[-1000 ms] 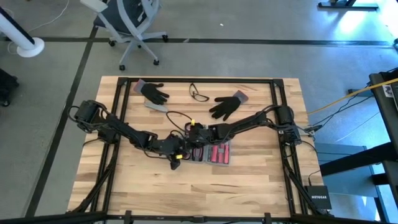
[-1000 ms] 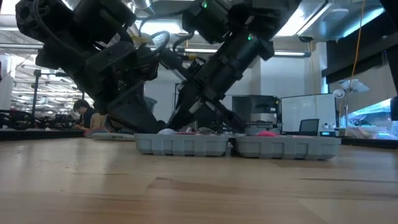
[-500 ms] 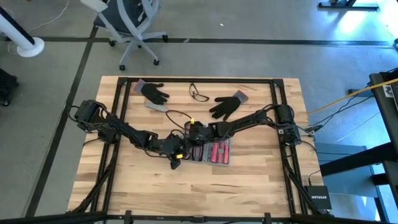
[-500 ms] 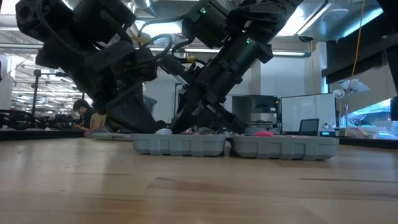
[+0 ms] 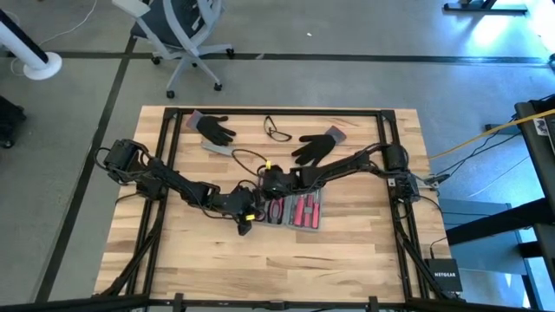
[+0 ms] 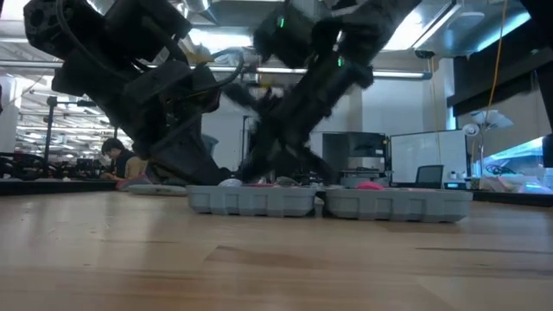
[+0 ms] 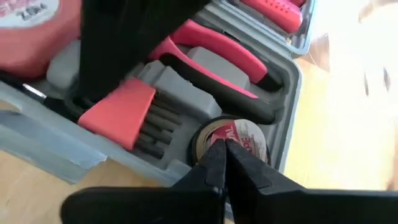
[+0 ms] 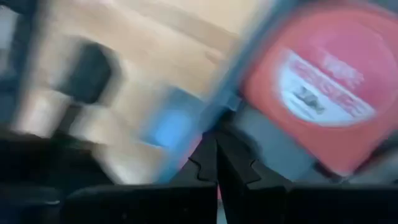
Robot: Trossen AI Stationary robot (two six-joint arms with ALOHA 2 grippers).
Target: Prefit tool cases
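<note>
The blue-grey tool case lies open and flat at the middle of the table; the low view shows its two halves side by side. Its recesses hold red-handled pliers, a tape roll and a red tape measure. My left gripper is shut, its tips right over the tape roll at the case's near left corner. My right gripper is shut too, slanting down at the case's left half, its tips beside the tape measure. My left gripper points its shut fingertips slanting down at the tape roll's rim; I cannot tell whether they touch it. My right gripper has its shut fingertips at the case beside the tape measure; the view is blurred and I cannot tell whether they touch.
Two black gloves, a pair of glasses and a small grey bar lie toward the far edge. Bare wood stretches along the near side of the table. Black frame rails run along the table's sides.
My right gripper has edged a little toward the table's far left over the case's left half, uncovering more of the red handles there, and shows blurred now. Both grippers have stayed shut. The case lies where it was.
</note>
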